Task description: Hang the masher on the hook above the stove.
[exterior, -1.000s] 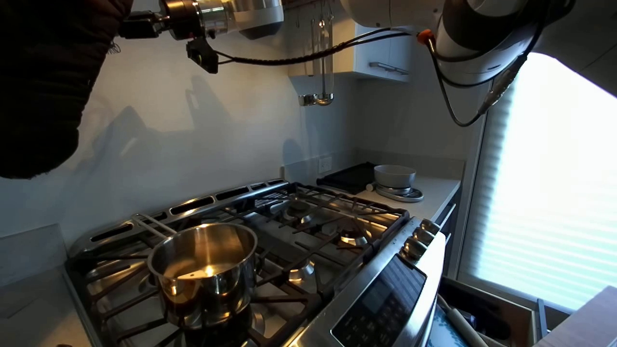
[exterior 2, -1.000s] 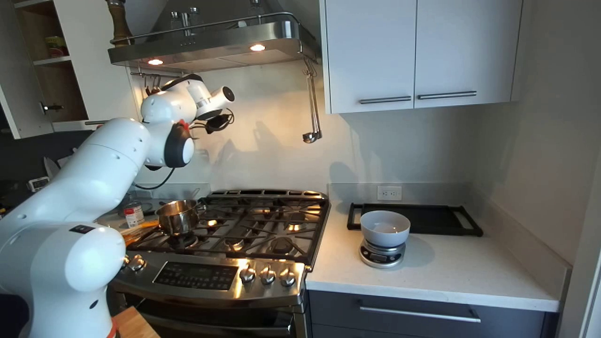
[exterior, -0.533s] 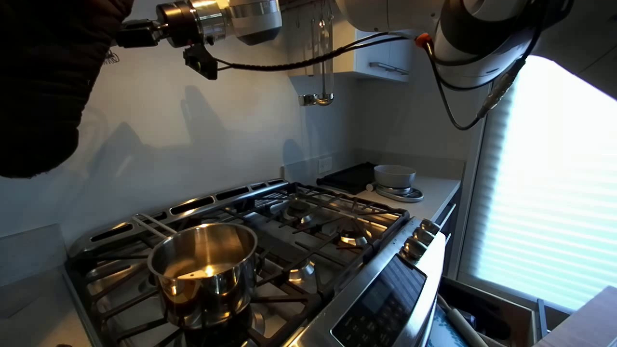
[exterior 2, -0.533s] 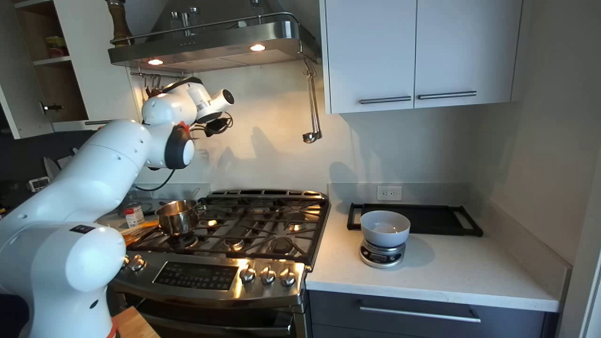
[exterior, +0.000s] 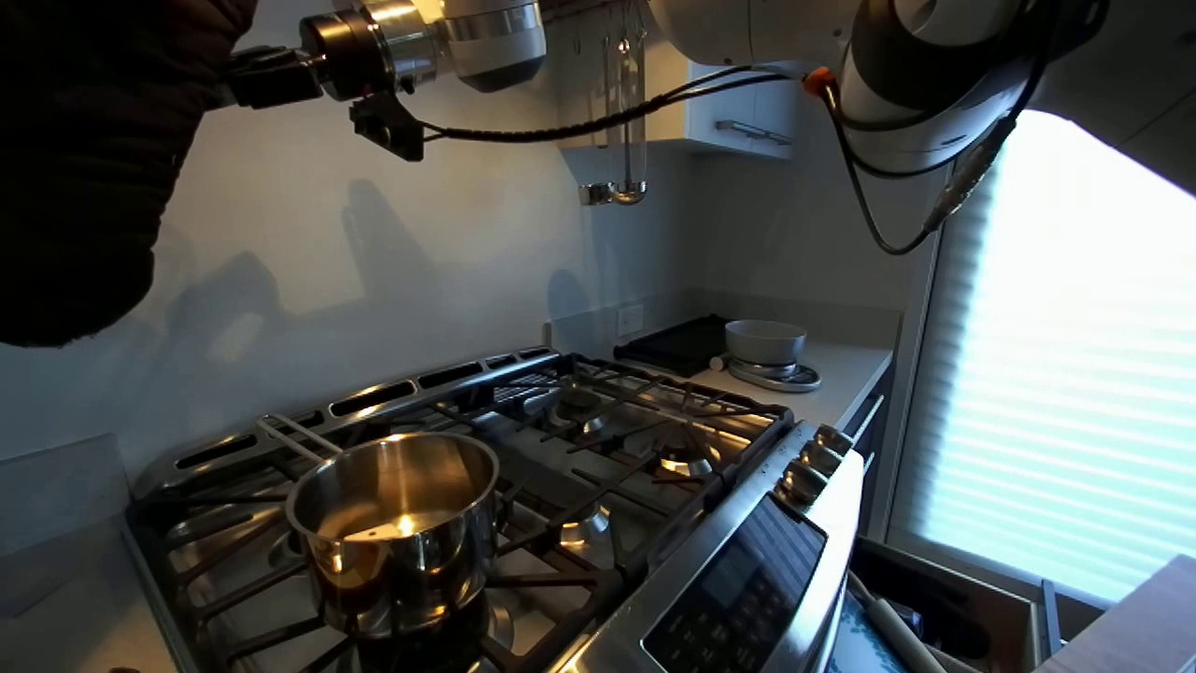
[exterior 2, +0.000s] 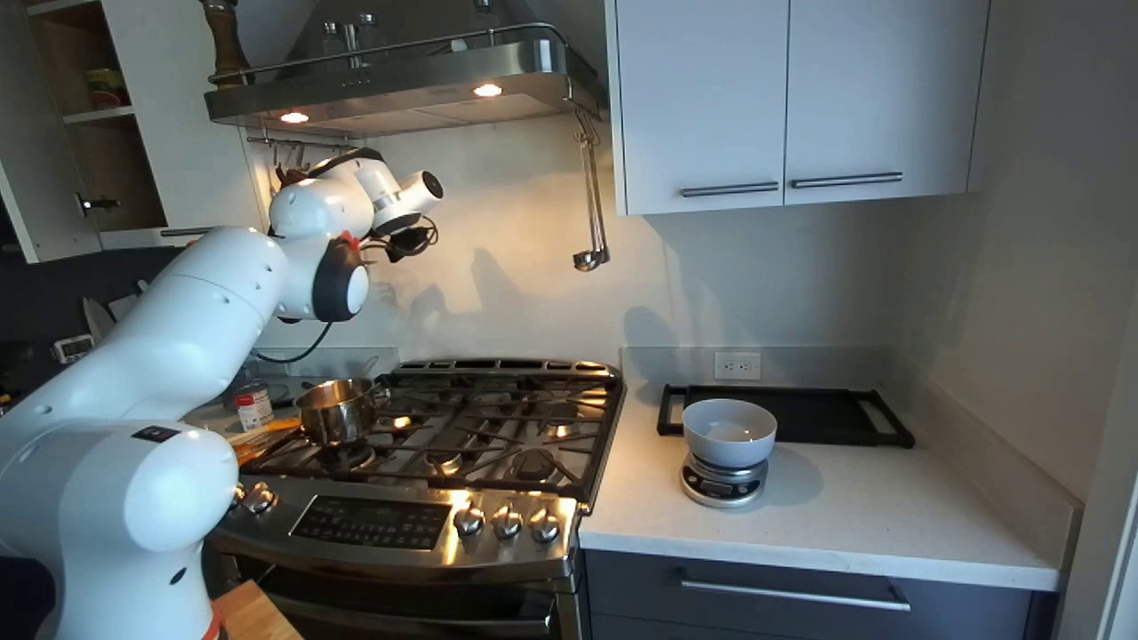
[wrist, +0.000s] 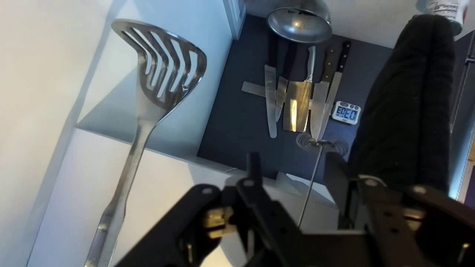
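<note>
The masher (wrist: 311, 180), a thin metal rod with wire loops at its head, shows in the wrist view between the fingers of my gripper (wrist: 293, 159). The fingers stand apart, with a gap on both sides of the rod. The top of the rod is hidden behind the gripper. In an exterior view the gripper (exterior: 271, 77) is beside the wall, high above the stove (exterior: 645, 449). The stove (exterior 2: 471, 427) shows in both exterior views. A rail with hooks (exterior 2: 298, 142) runs under the left of the hood; the arm hides the gripper there.
A slotted turner (wrist: 146, 118) hangs close beside the gripper. A black padded cloth, like an oven mitt (wrist: 408, 111), is on its other side. Knives (wrist: 297, 107) are on the dark wall. A steel pot (exterior: 402, 542) stands on the stove, under the hood (exterior 2: 400, 93). Ladles (exterior 2: 591, 204) hang at right.
The gripper and wrist have moved down a little in an exterior view. The wire loops seen beside the gripper earlier no longer show there. The pot has not moved.
</note>
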Robot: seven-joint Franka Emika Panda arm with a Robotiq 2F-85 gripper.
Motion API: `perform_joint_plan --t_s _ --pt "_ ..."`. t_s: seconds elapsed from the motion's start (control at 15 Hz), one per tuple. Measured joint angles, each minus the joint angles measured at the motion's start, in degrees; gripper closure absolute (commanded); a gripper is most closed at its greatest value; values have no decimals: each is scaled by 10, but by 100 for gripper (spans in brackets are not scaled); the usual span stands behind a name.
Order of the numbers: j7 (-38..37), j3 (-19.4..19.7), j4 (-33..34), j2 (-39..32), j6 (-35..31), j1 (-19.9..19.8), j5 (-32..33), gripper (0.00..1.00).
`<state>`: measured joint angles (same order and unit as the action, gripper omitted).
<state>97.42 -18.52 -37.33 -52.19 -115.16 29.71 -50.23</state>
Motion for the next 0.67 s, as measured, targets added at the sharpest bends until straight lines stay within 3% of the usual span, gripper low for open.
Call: perform_joint_plan --t_s 0.13,0.2,0.67 --pt "0 2 3 0 8 0 4 4" --pt "-2 4 5 0 10 0 8 1" --pt "-96 47 6 12 55 -18 36 0"
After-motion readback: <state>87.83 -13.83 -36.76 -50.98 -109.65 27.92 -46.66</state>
